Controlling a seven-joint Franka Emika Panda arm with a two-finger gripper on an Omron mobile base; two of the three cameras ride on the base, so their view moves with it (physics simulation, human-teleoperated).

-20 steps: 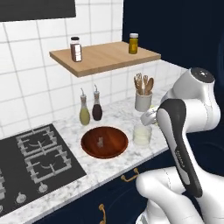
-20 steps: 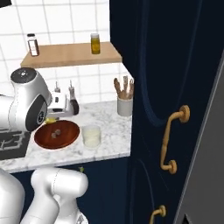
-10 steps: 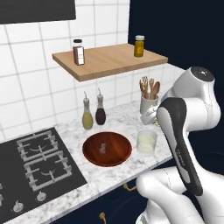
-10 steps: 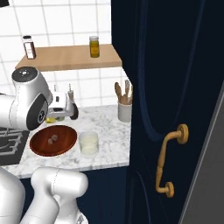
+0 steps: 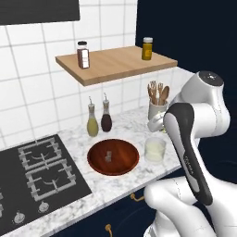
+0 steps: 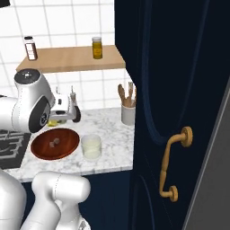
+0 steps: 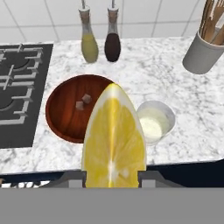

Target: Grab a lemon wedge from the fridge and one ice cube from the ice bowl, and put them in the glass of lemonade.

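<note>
Yellow fills the near part of the hand view: the lemon wedge (image 7: 113, 140) sits pinched between the gripper (image 7: 112, 177) fingers, its cut face toward the camera and its point rising over the counter beyond. Taking the ice bowl (image 7: 59, 118) as the landmark — a wide reddish-brown wooden dish on the marble counter (image 7: 183, 100) — the wedge hangs well short of it, nearer me, only overlapping its right rim in the hand view. Two small pale ice cubes (image 7: 83, 101) lie inside the bowl, close together near its middle. Just beside the bowl on its right stands the glass of lemonade (image 7: 154, 121), apart from the rim, pale liquid in it. On the bowl's left, the black gas hob (image 7: 17, 87) is set into the counter. Behind the bowl, against the white tiles, stand two slim bottles (image 7: 101, 37) — one yellowish, one dark. Farther back and to the right of the bowl is a grey cup of wooden utensils (image 7: 203, 50). Above, a wooden shelf (image 5: 115, 65) carries two jars (image 5: 83, 54).
</note>
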